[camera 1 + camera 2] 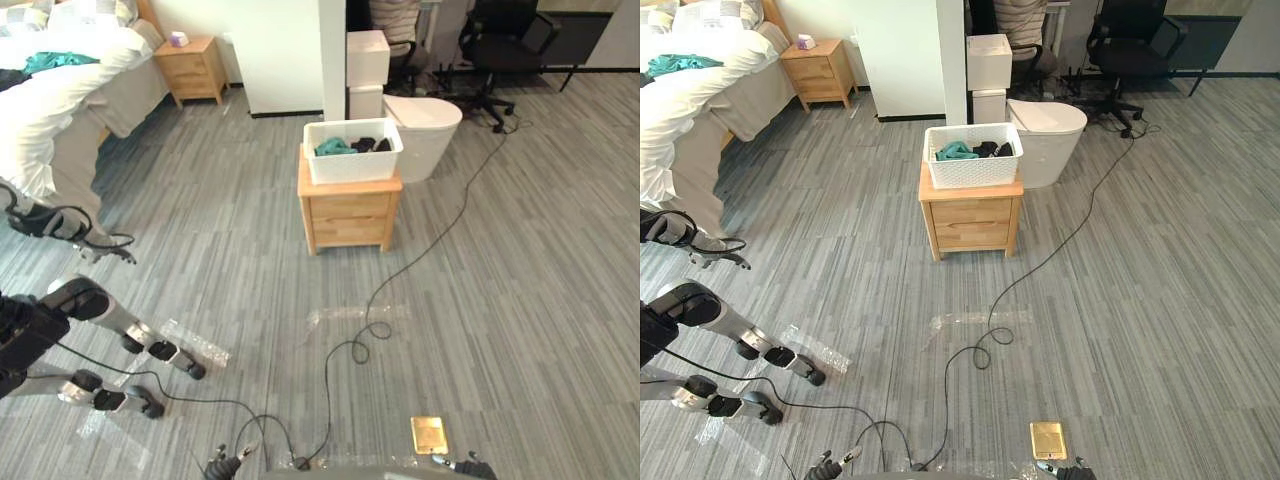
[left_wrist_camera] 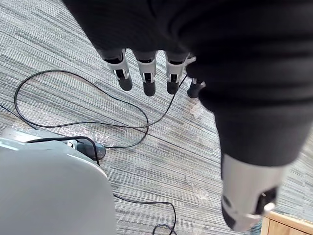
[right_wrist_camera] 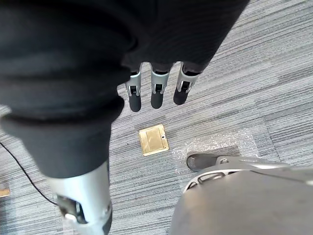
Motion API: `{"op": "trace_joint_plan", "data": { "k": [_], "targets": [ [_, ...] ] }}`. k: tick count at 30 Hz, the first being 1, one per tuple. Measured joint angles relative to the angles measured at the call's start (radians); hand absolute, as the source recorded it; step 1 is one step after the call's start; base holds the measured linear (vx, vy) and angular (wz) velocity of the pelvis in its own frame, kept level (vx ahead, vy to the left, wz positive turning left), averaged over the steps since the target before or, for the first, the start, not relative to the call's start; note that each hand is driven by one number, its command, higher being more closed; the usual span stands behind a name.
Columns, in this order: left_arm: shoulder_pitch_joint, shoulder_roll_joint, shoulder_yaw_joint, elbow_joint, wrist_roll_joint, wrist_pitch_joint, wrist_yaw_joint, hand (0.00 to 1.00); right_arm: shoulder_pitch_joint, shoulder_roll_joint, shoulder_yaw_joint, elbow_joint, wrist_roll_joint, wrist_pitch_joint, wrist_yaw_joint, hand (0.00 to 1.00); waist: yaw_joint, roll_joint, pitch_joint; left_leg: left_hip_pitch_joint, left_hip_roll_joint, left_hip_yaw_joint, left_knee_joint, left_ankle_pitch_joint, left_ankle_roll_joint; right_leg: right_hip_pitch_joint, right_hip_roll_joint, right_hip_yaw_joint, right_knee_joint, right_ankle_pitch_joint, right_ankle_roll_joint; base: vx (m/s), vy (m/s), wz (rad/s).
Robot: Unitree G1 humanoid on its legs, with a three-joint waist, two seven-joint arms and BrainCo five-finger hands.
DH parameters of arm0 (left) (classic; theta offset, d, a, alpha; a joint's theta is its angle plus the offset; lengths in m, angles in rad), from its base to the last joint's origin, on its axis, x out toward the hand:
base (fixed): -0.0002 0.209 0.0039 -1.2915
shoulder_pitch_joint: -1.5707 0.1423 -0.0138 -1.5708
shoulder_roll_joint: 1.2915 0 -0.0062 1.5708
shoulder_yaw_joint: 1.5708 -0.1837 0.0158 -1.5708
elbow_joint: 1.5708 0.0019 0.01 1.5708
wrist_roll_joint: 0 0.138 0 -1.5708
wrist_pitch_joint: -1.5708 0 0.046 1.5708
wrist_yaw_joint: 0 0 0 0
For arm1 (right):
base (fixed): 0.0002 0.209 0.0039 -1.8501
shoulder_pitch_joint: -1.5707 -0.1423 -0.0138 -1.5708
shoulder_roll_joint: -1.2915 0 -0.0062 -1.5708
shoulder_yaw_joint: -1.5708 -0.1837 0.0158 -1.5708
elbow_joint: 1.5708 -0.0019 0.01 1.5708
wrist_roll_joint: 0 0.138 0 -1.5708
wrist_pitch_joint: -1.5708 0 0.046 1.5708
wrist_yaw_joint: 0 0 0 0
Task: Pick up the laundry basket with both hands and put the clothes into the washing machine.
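Grey floor (image 1: 520,280): basket (image 1: 352,168) on nightstand (image 1: 348,215) well ahead, centred between left robot hand (image 2: 146,78) and right robot hand (image 3: 159,90), both straight-fingered.

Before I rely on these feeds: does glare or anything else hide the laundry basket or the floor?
Left eye view: laundry basket evenly lit and unobstructed on the nightstand; tape on the floor glints. Left wrist view: the dark cover of the left hand hides much floor. Right wrist view: right hand likewise; brass floor plate shows clearly.
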Motion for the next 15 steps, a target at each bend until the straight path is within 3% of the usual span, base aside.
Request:
{"op": "trace_joint_plan", "data": {
  "k": [15],
  "targets": [
    [0.001,0.001,0.0,0.001,0.0,-0.001,0.0,0.0,-0.001,0.006,-0.022,0.0,0.001,-0.003,0.0,0.0,0.0,-0.006,0.011,0.011,-0.017,0.003,-0.02,0.007,-0.007,0.002,-0.017,-0.026,-0.005,0.013,-0.021,-0.03,0.007,0.0]
  ]
}}
